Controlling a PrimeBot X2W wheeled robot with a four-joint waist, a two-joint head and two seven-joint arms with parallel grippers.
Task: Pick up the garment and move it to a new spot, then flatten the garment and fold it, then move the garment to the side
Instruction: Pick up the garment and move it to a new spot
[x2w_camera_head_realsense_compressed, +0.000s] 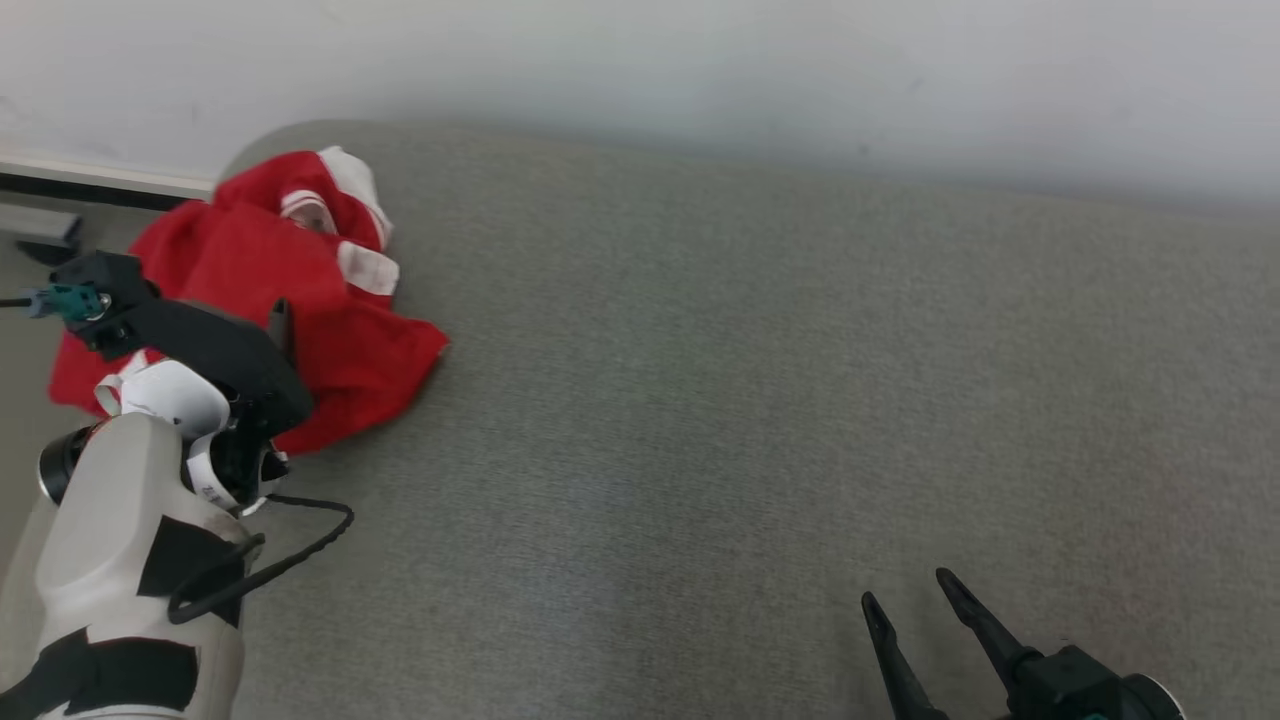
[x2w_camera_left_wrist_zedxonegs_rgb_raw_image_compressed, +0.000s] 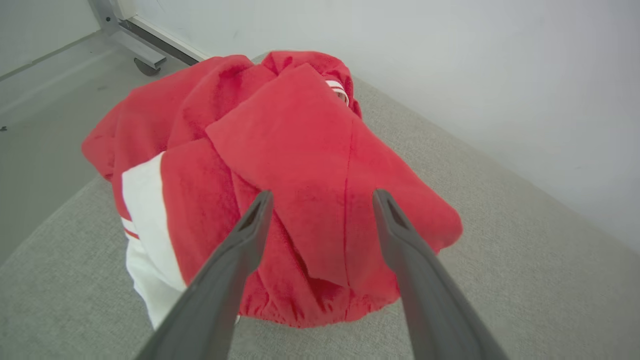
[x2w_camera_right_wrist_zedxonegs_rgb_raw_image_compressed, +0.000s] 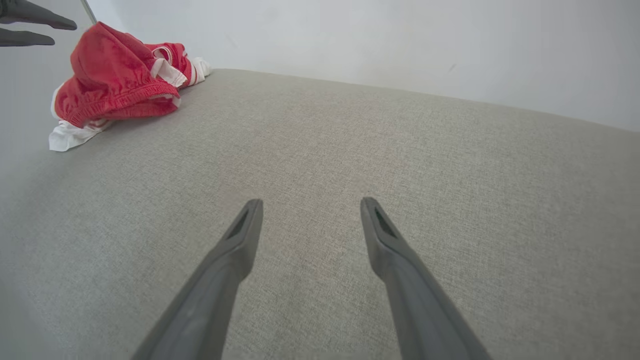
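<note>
The first step, the pick-up, is judged to be in hand, and nothing has yet been lifted; the garment (x2w_camera_head_realsense_compressed: 300, 290), red with white bands, is seen crumpled in a heap at the far left corner of the grey surface (x2w_camera_head_realsense_compressed: 750, 400), close to its rounded edge and near the wall (x2w_camera_head_realsense_compressed: 700, 60); the left gripper (x2w_camera_left_wrist_zedxonegs_rgb_raw_image_compressed: 322, 196) is held just over the heap, fingers spread wide and nothing caught between them; whether the tips touch the cloth cannot be told; the right gripper (x2w_camera_right_wrist_zedxonegs_rgb_raw_image_compressed: 311, 204) is likewise wide open and empty, over bare surface well apart from the garment. For the next move, the left gripper would need to be lowered onto a raised fold and closed on a firm bunch; a thin pinch could slip; the middle of the surface is judged a suitable new spot.
</note>
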